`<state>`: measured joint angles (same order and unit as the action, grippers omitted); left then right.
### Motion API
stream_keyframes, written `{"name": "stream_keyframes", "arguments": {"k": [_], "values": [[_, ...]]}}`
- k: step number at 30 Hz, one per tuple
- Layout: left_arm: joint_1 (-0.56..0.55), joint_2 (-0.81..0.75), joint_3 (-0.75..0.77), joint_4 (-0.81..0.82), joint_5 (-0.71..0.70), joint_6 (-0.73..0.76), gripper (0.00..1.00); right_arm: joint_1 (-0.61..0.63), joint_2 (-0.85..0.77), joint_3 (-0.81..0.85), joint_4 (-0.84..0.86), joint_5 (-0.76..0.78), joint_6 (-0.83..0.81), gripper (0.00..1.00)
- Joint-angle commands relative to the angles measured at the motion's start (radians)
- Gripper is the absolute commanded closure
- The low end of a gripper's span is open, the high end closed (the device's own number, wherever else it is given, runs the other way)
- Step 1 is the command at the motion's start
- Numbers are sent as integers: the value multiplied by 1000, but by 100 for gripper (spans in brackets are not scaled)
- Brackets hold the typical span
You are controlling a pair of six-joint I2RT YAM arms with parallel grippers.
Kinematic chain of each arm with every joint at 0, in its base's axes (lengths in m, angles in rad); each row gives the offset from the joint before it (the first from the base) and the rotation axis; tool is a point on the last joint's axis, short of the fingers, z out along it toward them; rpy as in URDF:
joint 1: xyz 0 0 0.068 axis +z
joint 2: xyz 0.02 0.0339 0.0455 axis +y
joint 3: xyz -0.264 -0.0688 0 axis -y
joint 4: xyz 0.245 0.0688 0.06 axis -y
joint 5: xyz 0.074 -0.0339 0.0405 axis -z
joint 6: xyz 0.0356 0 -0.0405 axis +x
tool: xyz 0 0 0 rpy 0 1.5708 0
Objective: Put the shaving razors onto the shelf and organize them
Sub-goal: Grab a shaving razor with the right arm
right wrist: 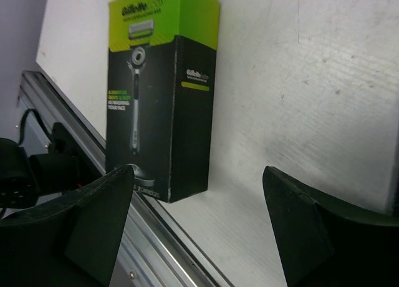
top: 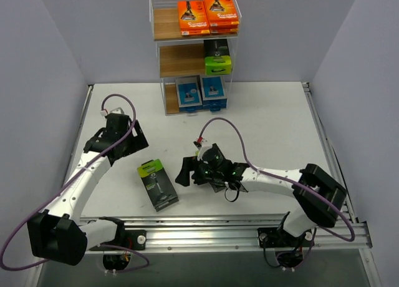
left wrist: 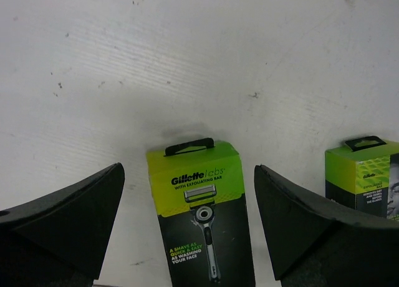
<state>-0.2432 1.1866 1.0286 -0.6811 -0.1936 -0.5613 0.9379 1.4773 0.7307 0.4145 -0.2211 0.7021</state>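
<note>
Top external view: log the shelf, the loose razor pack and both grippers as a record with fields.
shelf: three tiers, at the far side of the table
top tier: orange packs, two stacks on the right
middle tier: one green-topped shelf pack, right side
bottom tier: blue-and-white packs, side by side
loose pack: black and green, flat on the table between the arms
left gripper: open, empty
right gripper: open, empty, just right of the loose pack

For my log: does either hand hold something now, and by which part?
Nothing is held. The left hand and right hand are open, empty.
</note>
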Motion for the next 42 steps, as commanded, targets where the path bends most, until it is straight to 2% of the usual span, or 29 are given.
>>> {"name": "stream_keyframes", "arguments": {"k": [1, 4, 9, 14, 21, 24, 29, 30, 34, 38, 42], "values": [[1, 11, -13, -43, 16, -130, 6, 50, 84, 33, 101, 42, 6, 22], [2, 33, -28, -67, -10, -164, 6, 78, 126, 4, 194, 61, 62, 23], [2, 50, -97, -48, 43, -213, 6, 119, 178, -30, 329, 77, 132, 23], [-1, 103, -156, 46, 91, -259, 6, 154, 227, -50, 437, 78, 163, 24], [-57, 218, -153, 153, 94, -305, 6, 182, 267, -21, 437, 65, 172, 26], [-91, 251, -165, 262, 118, -333, 6, 205, 303, 12, 455, 45, 174, 26], [-210, 402, -32, 359, 140, -312, 6, 206, 345, 18, 647, -27, 252, 27], [-228, 428, 46, 354, 144, -302, 6, 206, 339, 15, 656, -34, 254, 28], [-266, 522, 181, 322, 187, -238, 6, 197, 269, -25, 649, -18, 229, 28], [-260, 484, 218, 285, 174, -166, 6, 190, 167, -103, 632, 34, 211, 28], [-229, 403, 240, 189, 97, -103, 6, 191, 103, -178, 598, 86, 185, 28]]}}
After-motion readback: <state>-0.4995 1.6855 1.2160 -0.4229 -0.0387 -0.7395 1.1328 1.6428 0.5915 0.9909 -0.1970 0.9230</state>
